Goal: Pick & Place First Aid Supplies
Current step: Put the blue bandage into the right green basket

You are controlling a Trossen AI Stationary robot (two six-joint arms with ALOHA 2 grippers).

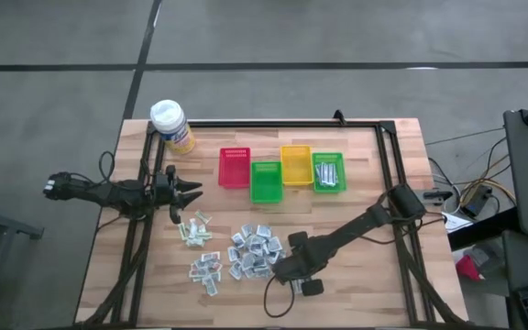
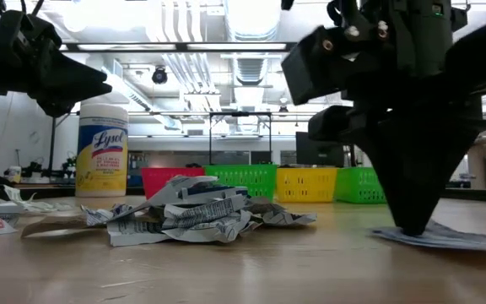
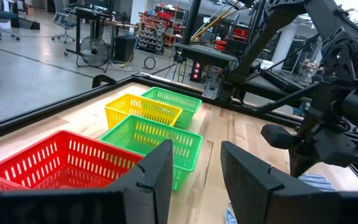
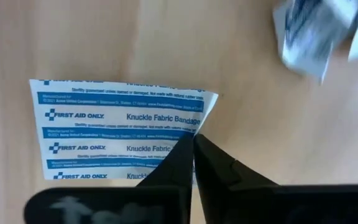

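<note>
Fig.: Early stage of sorting; right tool [image 4: 192,142] closed on one bandage packet at the near desk [image 1: 374,284] edge.

Nearest, the packet [image 4: 104,127] (white w/ blue stripes, "Knuckle Fabric Bandage") is seen flat on the desk, its edge pinched betw. the shut fingers; not yet lifted. Just beyond, the main pile of supplies [image 1: 250,252] is left unsorted, w/ smaller clusters [image 1: 195,229] nearer the left tool [image 1: 183,194], which is held part-open, empty, above the desk. Farthest, four bins: only the outer green bin [image 1: 328,172] is seen w/ packets; red [image 1: 234,168], inner green [image 1: 265,181] & yellow [image 1: 295,165] appear empty. Most of the task is judged left.
</note>
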